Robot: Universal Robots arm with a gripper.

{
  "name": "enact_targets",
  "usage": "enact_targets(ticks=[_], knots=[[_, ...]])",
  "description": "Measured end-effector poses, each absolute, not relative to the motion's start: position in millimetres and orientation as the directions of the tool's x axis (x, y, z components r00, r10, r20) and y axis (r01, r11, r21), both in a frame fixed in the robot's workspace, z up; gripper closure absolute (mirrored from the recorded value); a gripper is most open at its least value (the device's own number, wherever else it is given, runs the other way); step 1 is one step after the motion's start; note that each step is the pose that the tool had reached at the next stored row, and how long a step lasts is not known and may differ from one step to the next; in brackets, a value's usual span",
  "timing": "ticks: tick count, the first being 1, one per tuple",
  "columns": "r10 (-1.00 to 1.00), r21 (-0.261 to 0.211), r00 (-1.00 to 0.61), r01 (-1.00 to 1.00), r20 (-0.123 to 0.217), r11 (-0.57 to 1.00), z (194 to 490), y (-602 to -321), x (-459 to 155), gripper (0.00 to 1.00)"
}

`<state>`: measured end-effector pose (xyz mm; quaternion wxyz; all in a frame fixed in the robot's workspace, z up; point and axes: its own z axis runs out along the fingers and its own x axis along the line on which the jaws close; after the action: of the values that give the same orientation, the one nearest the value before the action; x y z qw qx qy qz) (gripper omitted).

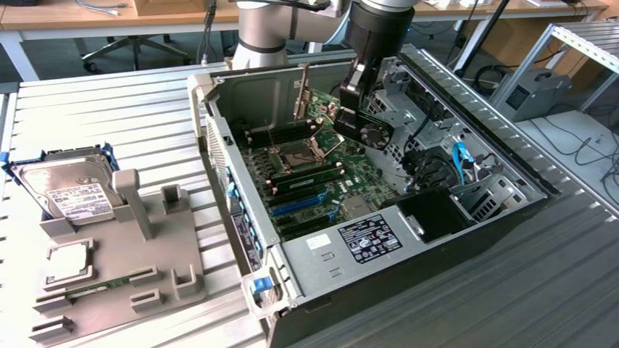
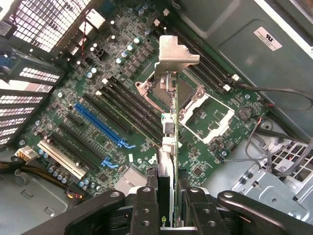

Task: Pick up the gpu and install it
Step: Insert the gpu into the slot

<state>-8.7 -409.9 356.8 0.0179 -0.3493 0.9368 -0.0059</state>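
My gripper (image 1: 353,101) hangs inside the open computer case (image 1: 483,217), shut on the gpu (image 1: 373,133), whose black round fan shroud faces the exterior camera. In the wrist view the gpu (image 2: 171,142) is seen edge-on between my two black fingers (image 2: 145,210), with its silver metal bracket (image 2: 175,54) at the far end. The card is held in the air above the green motherboard (image 2: 98,98), over the area between the CPU socket (image 2: 203,110) and the long black and blue expansion slots (image 2: 100,123). It touches no slot.
The case lies on its side on a slatted metal table (image 1: 116,123). At the exterior view's left stands a grey fixture (image 1: 135,268) holding a silver hard drive (image 1: 63,190), a square chip (image 1: 66,262) and a green memory stick (image 1: 97,285). Cables and a drive cage (image 2: 279,166) lie close to the motherboard.
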Motion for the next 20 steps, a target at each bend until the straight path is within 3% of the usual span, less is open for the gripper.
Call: enact_targets(ticks=[20], knots=[[-0.679, -0.024, -0.733, -0.679, -0.029, 0.734, 356.9, -409.9, -8.7, 0.74]])
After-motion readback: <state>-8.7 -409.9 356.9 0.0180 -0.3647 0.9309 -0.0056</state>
